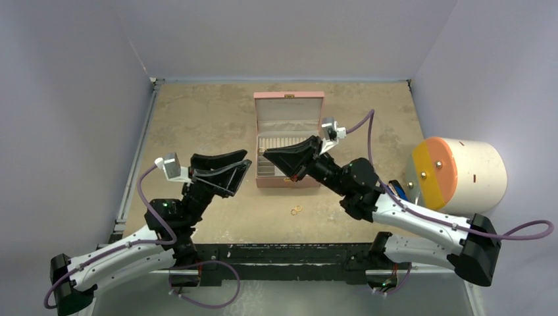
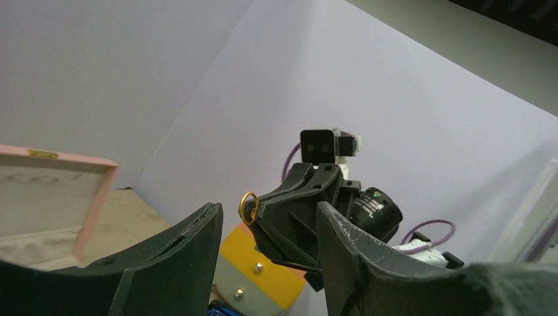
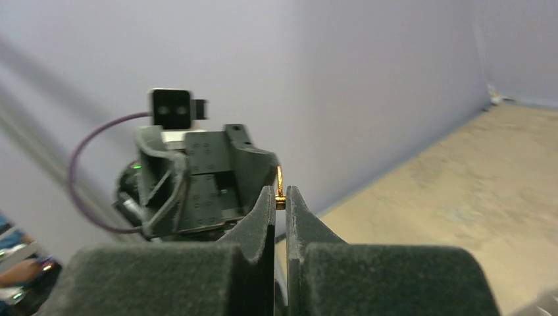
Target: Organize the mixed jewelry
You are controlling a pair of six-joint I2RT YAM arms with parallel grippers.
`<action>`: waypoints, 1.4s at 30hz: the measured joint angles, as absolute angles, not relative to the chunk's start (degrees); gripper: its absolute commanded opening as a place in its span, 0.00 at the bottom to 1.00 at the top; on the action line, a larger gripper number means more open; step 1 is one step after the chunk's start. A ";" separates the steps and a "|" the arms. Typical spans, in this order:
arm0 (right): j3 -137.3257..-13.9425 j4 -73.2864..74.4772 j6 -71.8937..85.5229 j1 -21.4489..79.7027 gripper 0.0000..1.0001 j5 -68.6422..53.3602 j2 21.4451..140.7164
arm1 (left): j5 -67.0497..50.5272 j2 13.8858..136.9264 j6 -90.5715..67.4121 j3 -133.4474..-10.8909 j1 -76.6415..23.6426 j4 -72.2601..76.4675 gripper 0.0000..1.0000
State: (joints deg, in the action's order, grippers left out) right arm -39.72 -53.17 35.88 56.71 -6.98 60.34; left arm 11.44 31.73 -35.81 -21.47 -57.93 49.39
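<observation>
Because so slight a gold ring (image 3: 280, 189) wants a tip pinch, my right gripper (image 3: 280, 195) clamps it over the pink box's (image 1: 289, 99) 8 o'clock side, my left gripper (image 1: 245, 164) facing, jaws parted, empty.

pink box (image 1: 289, 97) stands open; to its right, seemingly sideways, a white orange-faced drum (image 1: 474, 172).

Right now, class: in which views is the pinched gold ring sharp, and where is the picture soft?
Left wrist: gold ring crisp at the right gripper's tip. Right wrist: ring edge-on, left gripper behind soft. Top external: evenly lit, ring unresolvable.
</observation>
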 measured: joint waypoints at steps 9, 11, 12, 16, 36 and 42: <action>-52.69 -22.31 25.21 56.73 0.00 5.19 60.73 | 27.42 25.50 -33.06 -29.93 -57.93 22.94 0.60; -55.75 -16.62 22.85 56.73 0.00 8.51 62.15 | 32.36 25.56 -32.58 -33.32 -57.93 15.55 0.61; -57.17 -13.96 21.63 56.69 0.00 10.63 63.02 | 34.61 25.63 -32.34 -34.87 -57.93 12.12 0.61; -60.80 -4.56 18.31 55.29 0.00 17.12 66.39 | 42.48 26.39 -31.86 -40.42 -57.93 -0.97 0.61; -80.58 26.87 19.86 42.65 0.00 22.26 94.35 | 49.12 40.51 -27.18 -55.05 -57.93 -31.24 0.64; -81.71 28.05 22.98 41.58 0.00 23.00 98.10 | 48.77 40.29 -26.30 -53.43 -57.93 -32.60 0.64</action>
